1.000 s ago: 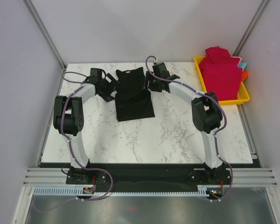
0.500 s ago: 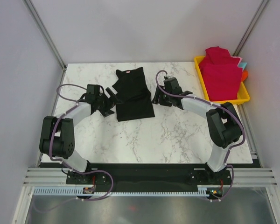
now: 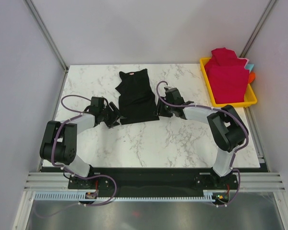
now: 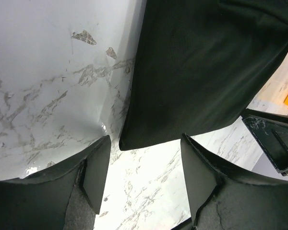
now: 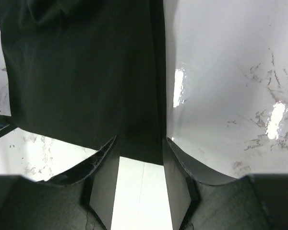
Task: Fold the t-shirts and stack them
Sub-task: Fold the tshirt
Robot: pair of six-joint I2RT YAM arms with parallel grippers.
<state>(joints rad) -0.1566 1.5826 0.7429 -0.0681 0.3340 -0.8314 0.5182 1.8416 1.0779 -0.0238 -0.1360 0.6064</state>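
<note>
The black t-shirt (image 3: 137, 96) lies flat on the marble table (image 3: 182, 139), narrowed into a long strip with its collar at the far end. My left gripper (image 3: 116, 116) sits low at its near-left corner. In the left wrist view it (image 4: 145, 140) is open, and that corner of the black t-shirt (image 4: 201, 72) is just ahead of the fingertips. My right gripper (image 3: 158, 109) is at the near-right corner. In the right wrist view it (image 5: 140, 141) is open more narrowly, and the black t-shirt's (image 5: 81, 72) hem reaches between its tips. The red t-shirts (image 3: 228, 76) are piled in the tray.
The yellow tray (image 3: 249, 101) sits at the table's far right corner, with small orange and blue items (image 3: 251, 76) behind the red pile. Grey walls enclose the table on the left, back and right. Both arms reach in low from the near edge.
Both grippers have moved from beside the shirt's middle down to its near hem corners and dropped low. Both pairs of jaws have narrowed. The shirt has not shifted.
</note>
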